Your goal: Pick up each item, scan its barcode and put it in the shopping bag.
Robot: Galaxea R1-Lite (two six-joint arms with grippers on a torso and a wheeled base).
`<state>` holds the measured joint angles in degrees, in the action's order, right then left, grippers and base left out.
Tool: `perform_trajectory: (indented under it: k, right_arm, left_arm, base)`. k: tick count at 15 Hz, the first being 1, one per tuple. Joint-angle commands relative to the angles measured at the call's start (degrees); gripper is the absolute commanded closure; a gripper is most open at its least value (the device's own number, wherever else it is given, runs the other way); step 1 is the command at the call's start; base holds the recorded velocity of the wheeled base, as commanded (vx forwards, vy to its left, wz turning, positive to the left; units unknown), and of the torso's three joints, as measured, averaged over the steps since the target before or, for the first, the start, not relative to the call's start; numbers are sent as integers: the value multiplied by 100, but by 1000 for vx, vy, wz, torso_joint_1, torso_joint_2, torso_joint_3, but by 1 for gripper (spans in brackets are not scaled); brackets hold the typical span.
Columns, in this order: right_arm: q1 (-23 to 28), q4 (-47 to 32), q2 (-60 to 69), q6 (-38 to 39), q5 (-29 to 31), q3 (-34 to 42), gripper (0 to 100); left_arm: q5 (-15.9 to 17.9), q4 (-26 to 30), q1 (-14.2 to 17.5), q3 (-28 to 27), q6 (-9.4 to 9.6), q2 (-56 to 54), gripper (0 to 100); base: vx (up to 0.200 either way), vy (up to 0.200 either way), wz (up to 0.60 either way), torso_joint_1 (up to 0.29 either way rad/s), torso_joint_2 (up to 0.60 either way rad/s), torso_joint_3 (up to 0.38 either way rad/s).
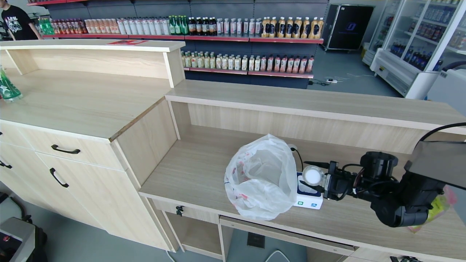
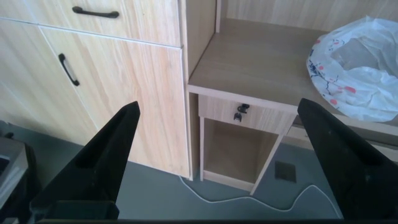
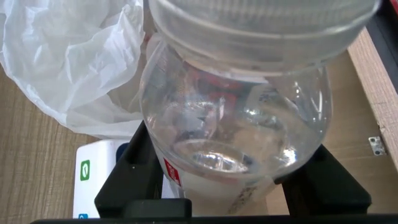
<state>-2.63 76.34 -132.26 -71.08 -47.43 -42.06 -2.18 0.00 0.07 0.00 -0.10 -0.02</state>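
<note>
1. Clear jar (image 1: 312, 175): pinched between right gripper (image 1: 318, 177) jaws, hangs over scanner (image 1: 309, 201), just beside shopping bag (image 1: 260, 178) on counter (image 1: 189, 171).
2. Left gripper (image 2: 217, 106): jaws spread wide, high before cabinet (image 2: 124, 81).

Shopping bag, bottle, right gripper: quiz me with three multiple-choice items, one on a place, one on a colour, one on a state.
1. Where is the shopping bag?
A. on the floor
B. on the lower counter, next to the scanner
C. on a store shelf

2. What colour is the bottle on the raised counter at the far left?
A. red
B. green
C. blue

3. What state is the right gripper in?
A. open and empty
B. shut on a bag handle
C. shut on the clear jar

Answers: 1 B, the bag stands by the scanner on the lower counter. 2 B, its body is green. 3 C, the fingers clamp the jar above the scanner.
</note>
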Motion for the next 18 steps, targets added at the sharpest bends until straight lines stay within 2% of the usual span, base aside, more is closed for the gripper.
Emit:
perform_trajectory:
  k: [1, 9, 12, 14, 18]
  right_arm:
    - [0, 4, -46, 7, -12, -31, 100]
    - [8, 22, -204, 165, -135, -285, 100]
    - [-79, -22, 411, 420, -161, -66, 100]
    - [149, -154, 1668, 1167, -135, 593, 100]
    - [931, -453, 3057, 2775, 59, 910, 100]
  left_arm:
    - [-2, 0, 1, 0, 1, 2, 0]
    - [-2, 0, 1, 0, 1, 2, 0]
    - [-2, 0, 1, 0, -8, 2, 0]
    - [-10, 0, 1, 0, 1, 2, 0]
    - [-2, 0, 1, 0, 1, 2, 0]
  base:
    - [0, 0, 0, 0, 0, 0]
    - [0, 0, 0, 0, 0, 0]
    - [0, 0, 0, 0, 0, 0]
    - [0, 0, 0, 0, 0, 0]
    - [0, 0, 0, 0, 0, 0]
